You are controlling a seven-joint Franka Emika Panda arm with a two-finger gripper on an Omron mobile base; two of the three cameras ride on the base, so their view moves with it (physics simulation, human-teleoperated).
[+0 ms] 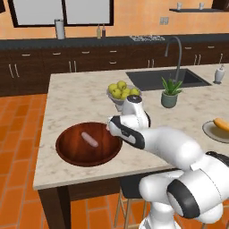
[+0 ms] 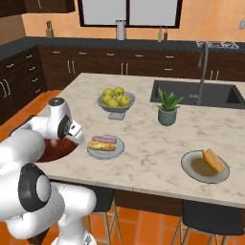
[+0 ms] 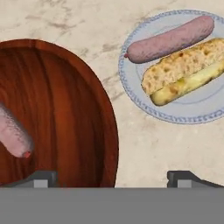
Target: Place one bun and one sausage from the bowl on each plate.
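Observation:
The dark reddish-brown wooden bowl (image 1: pixel 71 150) (image 3: pixel 65 87) sits on the island's near left and holds one pink sausage (image 1: pixel 89 139) (image 3: pixel 15 133). Just right of it, a small grey-blue plate (image 2: pixel 119 146) (image 3: pixel 131 87) carries a sausage (image 3: pixel 170 39) and a split bun (image 3: pixel 186 72) side by side. A second plate (image 2: pixel 194 167) at the near right holds a bun (image 2: pixel 214 160) (image 1: pixel 221 124). My gripper (image 3: pixel 114 179) hangs open above the bowl's right rim, between bowl and near plate, with nothing between its fingertips (image 3: pixel 41 178).
A grey pedestal bowl of green apples (image 2: pixel 116 99) stands behind the near plate, a potted plant (image 2: pixel 167 109) to its right. The sink (image 2: pixel 196 93) with its tall faucet lies at the back right. The island's front edge runs just below the bowl and plates.

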